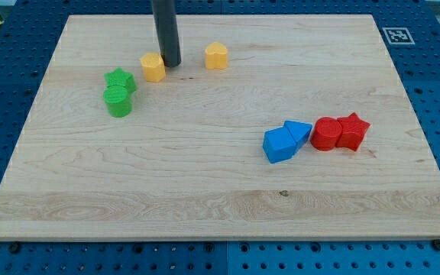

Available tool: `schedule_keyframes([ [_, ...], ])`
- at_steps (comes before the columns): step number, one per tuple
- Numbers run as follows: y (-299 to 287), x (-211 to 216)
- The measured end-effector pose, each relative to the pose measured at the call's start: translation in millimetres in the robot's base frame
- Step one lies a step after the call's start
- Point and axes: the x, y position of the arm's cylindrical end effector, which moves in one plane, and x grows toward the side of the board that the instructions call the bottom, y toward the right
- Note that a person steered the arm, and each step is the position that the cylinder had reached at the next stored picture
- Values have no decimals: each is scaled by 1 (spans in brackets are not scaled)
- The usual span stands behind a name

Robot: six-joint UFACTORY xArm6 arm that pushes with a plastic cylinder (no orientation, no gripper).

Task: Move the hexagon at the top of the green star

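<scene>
The yellow hexagon [153,67] lies on the wooden board at the view's upper left. My tip [171,64] stands right beside it on its right side, touching or nearly touching. The green star [120,79] lies to the lower left of the hexagon, a short gap apart. A green cylinder [118,101] sits right below the star, touching it.
A second yellow block, heart-shaped [216,56], lies right of my tip. At the view's right middle sit a blue cube [279,144], a blue triangle [298,133], a red cylinder [327,134] and a red star [352,131]. The board's top edge [220,15] is close behind.
</scene>
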Motion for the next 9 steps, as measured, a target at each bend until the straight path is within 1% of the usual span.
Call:
schedule_keyframes([
  [1,12,-1],
  [2,47,21],
  [3,8,31],
  [4,-22,24],
  [5,-21,24],
  [8,-20,1],
  [9,-25,-13],
])
